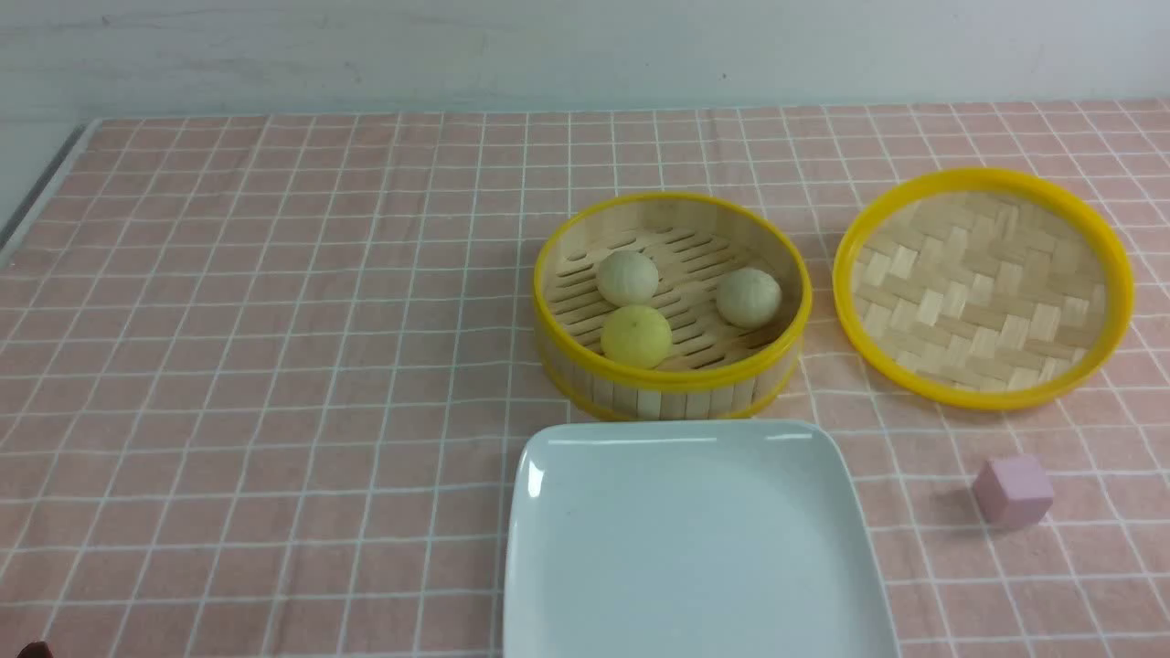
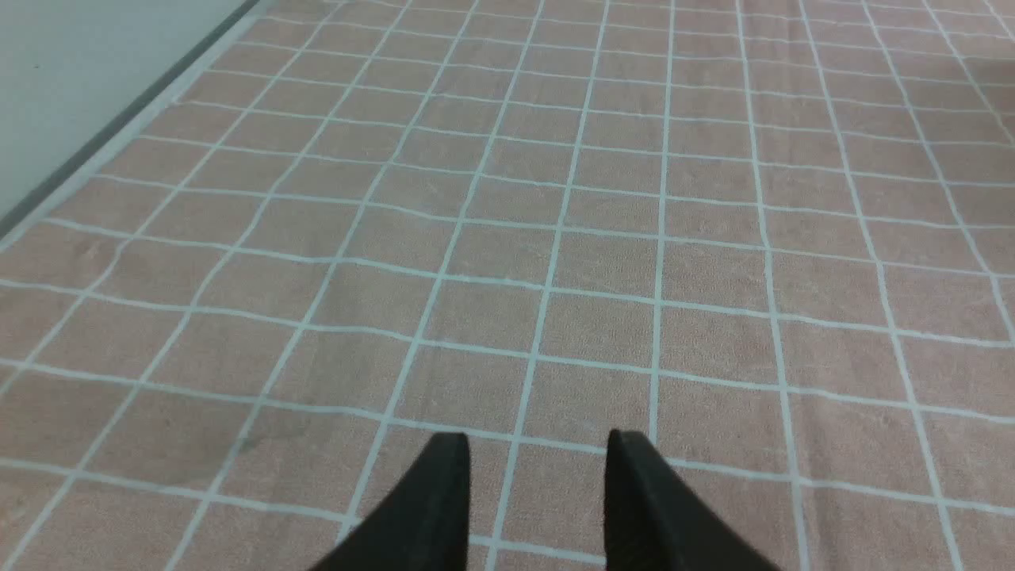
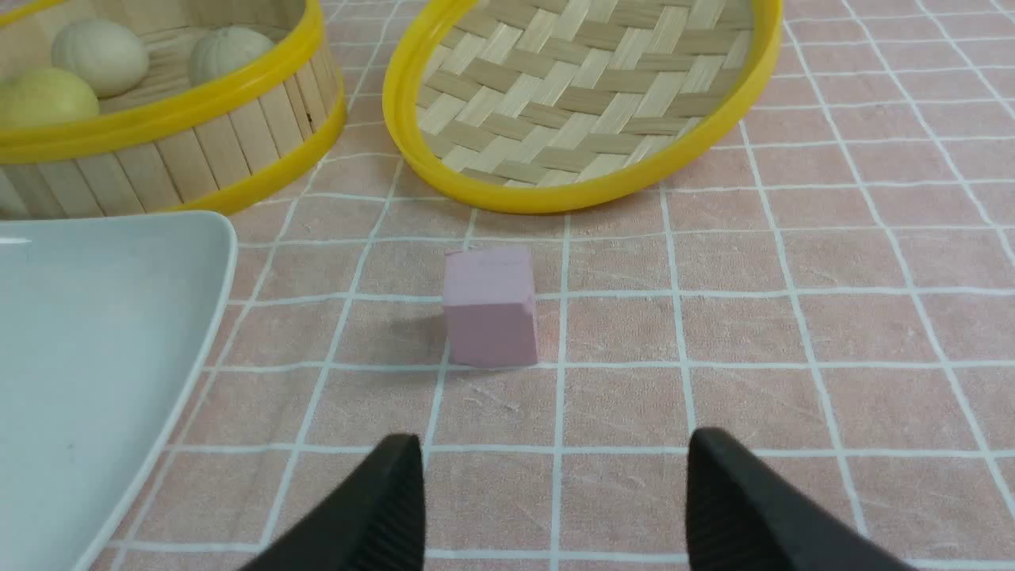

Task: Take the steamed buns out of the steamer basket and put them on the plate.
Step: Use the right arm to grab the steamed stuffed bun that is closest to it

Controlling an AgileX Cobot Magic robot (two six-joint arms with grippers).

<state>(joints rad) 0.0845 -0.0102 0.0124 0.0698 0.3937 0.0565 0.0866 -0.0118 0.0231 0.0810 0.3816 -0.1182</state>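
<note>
bamboo steamer basket (image 1: 672, 397) holds three steamed buns (image 1: 636, 335); plate (image 1: 686, 548) adjacent.

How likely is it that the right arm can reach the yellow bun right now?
Probably yes. The steamer basket is uncovered, nothing lies over the yellow bun, and the right gripper is open and empty; it must come over the wall.

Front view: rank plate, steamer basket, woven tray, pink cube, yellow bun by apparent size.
1. plate, though cut off by the frame.
2-3. woven tray and steamer basket: near alike, unranked.
4-5. pink cube and yellow bun: similar; cube sits nearer the camera, unsure.
</note>
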